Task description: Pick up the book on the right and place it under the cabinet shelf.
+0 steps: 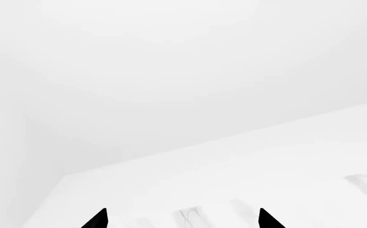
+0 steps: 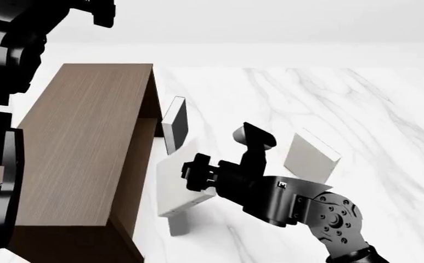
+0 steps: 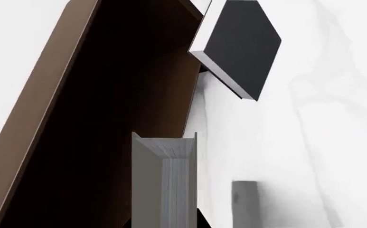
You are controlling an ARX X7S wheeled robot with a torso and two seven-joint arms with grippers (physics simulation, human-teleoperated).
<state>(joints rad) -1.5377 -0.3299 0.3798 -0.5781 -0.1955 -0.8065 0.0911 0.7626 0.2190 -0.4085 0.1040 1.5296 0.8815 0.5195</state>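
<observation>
On the white marbled surface (image 2: 358, 104) the large dark brown cabinet shelf (image 2: 87, 142) lies at the left of the head view, with its hollow side open toward the right. At that opening the right claw (image 2: 194, 174) is clenched on the book (image 2: 176, 183), a thin off-white hardcover held upright and a little tilted, just beside the cabinet's front edge and above the surface; its shadow falls below it. In the right wrist view the book (image 3: 170, 180) is seen edge-on, with its grey pages, in front of the dark inside of the cabinet shelf (image 3: 107, 95). A book with a black face (image 2: 175, 123) leans at the far corner of the opening, close to the held book but apart from it. Another pale book (image 2: 310, 156) lies tilted on the surface behind the right arm, well apart from the cabinet. The left claw (image 1: 182, 219) shows only two dark tips over the white surface, spread apart and grasping nothing. No writing can be read on any book.
</observation>
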